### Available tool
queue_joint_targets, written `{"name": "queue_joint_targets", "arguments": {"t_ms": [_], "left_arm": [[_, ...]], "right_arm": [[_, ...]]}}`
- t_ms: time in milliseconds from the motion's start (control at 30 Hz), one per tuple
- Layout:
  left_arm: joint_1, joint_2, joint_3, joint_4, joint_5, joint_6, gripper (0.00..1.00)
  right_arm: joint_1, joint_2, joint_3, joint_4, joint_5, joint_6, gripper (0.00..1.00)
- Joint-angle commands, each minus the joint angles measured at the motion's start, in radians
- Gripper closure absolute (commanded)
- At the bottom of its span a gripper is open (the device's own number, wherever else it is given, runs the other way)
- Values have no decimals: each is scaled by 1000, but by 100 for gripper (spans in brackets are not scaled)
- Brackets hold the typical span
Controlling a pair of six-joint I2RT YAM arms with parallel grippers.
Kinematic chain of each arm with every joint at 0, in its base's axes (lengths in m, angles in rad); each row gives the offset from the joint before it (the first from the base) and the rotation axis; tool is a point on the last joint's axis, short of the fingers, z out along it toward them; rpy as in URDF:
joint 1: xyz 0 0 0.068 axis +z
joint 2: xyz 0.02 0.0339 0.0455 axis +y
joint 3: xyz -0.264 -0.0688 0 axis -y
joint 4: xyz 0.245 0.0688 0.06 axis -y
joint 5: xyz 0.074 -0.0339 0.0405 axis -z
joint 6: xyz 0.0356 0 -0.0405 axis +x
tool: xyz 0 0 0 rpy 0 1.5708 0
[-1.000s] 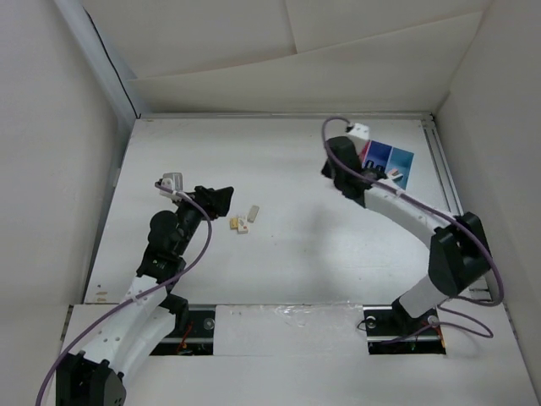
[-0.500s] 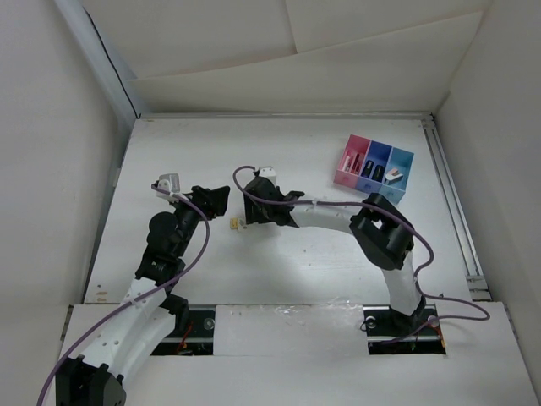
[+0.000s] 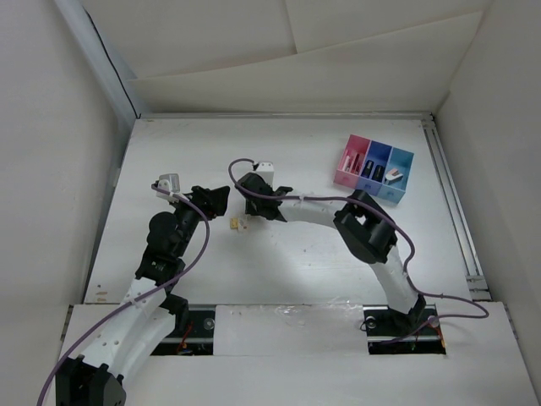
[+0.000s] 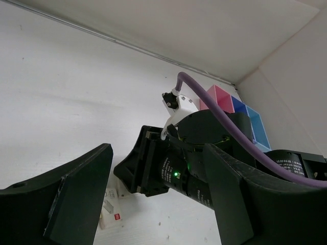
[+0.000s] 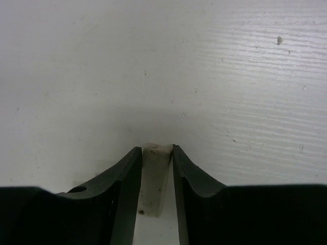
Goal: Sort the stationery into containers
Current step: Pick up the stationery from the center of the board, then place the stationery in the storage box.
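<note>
Cream eraser (image 5: 156, 176) is clamped in the right gripper (image 5: 156, 149), left of the desk's middle. The left gripper (image 4: 158, 153) is held open; the bins (image 3: 344, 179) are seen near the far right corner.

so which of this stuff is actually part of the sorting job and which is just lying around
Job: cream eraser in right gripper; two erasers on table; three-bin tray.
Lying about: purple cables; tape strip at near edge.
</note>
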Motion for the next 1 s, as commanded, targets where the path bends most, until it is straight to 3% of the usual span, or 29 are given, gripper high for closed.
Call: {"name": "queue_joint_targets", "arguments": {"t_ms": [0, 67, 100, 200, 333, 567, 600, 733, 967], "left_arm": [[-3, -13, 26, 27, -6, 7, 31], [-3, -22, 26, 27, -6, 7, 31], [-3, -22, 26, 27, -6, 7, 31], [-3, -22, 26, 27, -6, 7, 31], [-3, -22, 26, 27, -6, 7, 31], [-3, 7, 35, 37, 24, 7, 31], [-3, 7, 35, 37, 34, 7, 31], [-3, 17, 35, 46, 34, 7, 31], [-3, 44, 26, 67, 44, -4, 31]], "right_arm": [[0, 10, 39, -50, 78, 30, 65], [0, 10, 16, -50, 89, 30, 72], [0, -1, 5, -50, 106, 39, 83], [0, -58, -41, -50, 156, 39, 93], [-69, -200, -107, -21, 167, 7, 95], [-423, -527, -274, 30, 140, -45, 95], [-521, -546, -285, 30, 161, -45, 95], [-718, -580, -305, 2, 201, -64, 95], [-853, -547, -334, -32, 330, -64, 95]]}}
